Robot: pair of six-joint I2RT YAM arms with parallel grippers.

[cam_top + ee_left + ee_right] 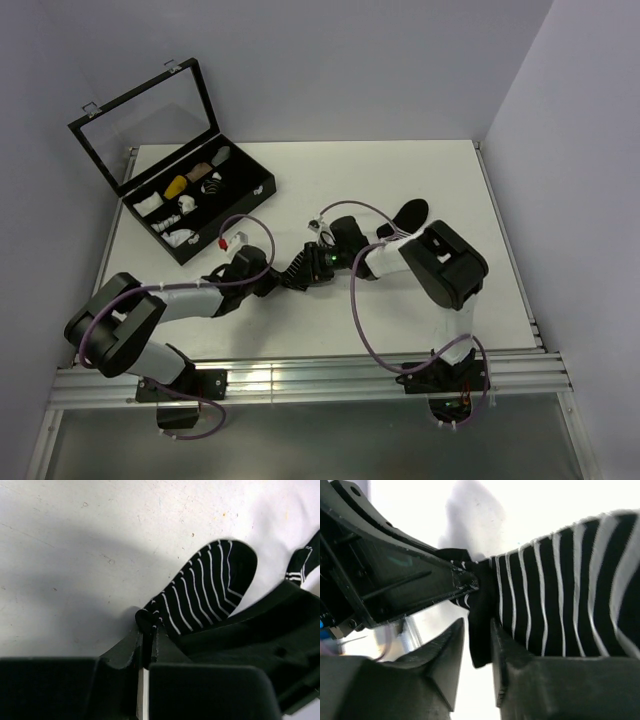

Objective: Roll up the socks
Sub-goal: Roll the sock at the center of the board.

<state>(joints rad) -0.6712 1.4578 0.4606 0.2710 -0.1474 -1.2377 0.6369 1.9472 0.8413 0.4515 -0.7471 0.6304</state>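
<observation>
One black sock with thin white stripes [210, 585] lies stretched between my two grippers at the table's middle [297, 272]. My left gripper [148, 630] is shut on a bunched edge of this sock; in the top view it sits left of centre [283, 276]. My right gripper [477, 630] opens at the same edge of the sock [570, 590], right beside the left fingers [420, 580], and in the top view it meets the left one [310, 267]. The second black sock [410, 212] lies flat behind the right arm; its striped cuff shows in the left wrist view [300, 567].
An open black box [240, 220] with a clear lid [150, 115] stands at the back left and holds small white, yellow and tan rolled bundles. A small white and red part of my left wrist shows just in front of it.
</observation>
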